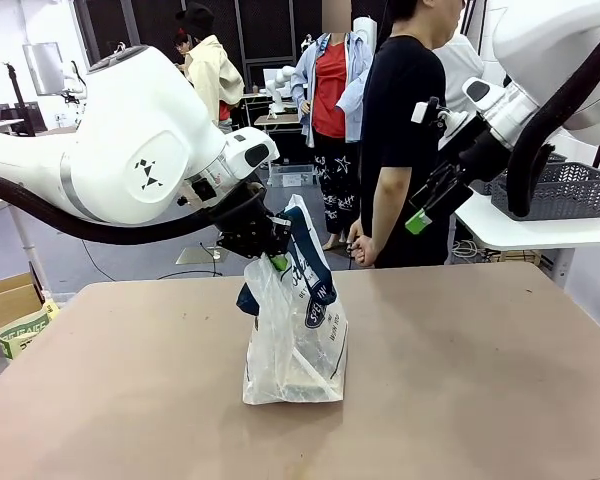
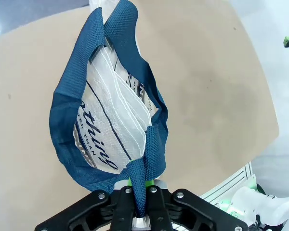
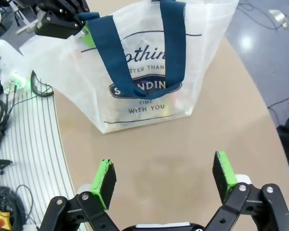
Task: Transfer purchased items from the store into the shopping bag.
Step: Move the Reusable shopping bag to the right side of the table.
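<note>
The shopping bag (image 1: 295, 335), translucent white with navy handles and a navy oval logo, stands upright in the middle of the brown table (image 1: 480, 390). My left gripper (image 1: 277, 256) is shut on one navy handle and holds the bag's top up. In the left wrist view the strap (image 2: 143, 183) runs between the closed jaws and the bag's mouth (image 2: 111, 120) gapes below. High at the right, above the table's far edge, my right gripper (image 1: 426, 205) hangs open and holds nothing. Its view looks down past the green pads (image 3: 105, 180) of the open gripper (image 3: 164, 175) at the bag's printed side (image 3: 144, 67).
A person in a black shirt (image 1: 405, 130) stands at the far side, close to my right gripper. A dark grey mesh basket (image 1: 565, 190) sits on a white side table at the right. A cardboard box (image 1: 8, 300) lies off the table's left edge.
</note>
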`<state>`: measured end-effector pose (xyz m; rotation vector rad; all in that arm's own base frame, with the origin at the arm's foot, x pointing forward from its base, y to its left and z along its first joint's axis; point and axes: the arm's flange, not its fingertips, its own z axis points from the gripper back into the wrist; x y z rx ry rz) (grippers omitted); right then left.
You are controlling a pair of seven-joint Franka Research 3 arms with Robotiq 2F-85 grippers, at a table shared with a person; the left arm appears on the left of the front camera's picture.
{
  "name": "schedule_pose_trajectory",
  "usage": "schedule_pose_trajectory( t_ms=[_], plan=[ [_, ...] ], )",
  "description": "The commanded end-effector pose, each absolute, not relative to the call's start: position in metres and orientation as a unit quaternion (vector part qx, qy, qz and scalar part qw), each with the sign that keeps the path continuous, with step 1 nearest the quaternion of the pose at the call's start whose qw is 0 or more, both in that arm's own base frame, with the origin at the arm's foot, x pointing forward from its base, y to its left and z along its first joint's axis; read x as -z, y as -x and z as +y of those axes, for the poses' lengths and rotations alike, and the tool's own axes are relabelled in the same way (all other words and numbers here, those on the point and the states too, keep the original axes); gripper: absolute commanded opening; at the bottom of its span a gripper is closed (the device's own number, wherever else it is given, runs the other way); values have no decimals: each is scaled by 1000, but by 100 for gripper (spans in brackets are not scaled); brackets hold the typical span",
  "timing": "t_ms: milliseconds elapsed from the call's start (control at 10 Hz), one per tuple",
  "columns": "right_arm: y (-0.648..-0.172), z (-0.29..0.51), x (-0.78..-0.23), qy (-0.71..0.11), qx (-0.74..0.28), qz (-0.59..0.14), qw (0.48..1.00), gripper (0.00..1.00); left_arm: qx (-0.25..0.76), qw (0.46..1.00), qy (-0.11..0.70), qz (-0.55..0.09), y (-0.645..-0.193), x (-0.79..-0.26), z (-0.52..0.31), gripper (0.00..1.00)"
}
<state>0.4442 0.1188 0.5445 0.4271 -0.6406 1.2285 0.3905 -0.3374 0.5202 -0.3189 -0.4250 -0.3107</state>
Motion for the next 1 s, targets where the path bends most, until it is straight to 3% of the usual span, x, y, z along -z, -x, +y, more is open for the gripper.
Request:
schedule_pose_trajectory(
  t_ms=[0,200,600,900],
  plan=[
    [-444,118,-544,-190,-558,-284,756,100,149,954,160,-207,-390,-521,-335,0],
    [-444,118,-544,-190,-558,-284,756,100,154,961,134,-188,-394,-528,-348,0],
    [-444,118,-544,-190,-558,-284,756,100,137,967,44,-212,-388,-585,-368,0],
    [-444,118,-544,-190,-558,-284,756,100,121,967,20,-221,-390,-610,-367,0]
  ],
)
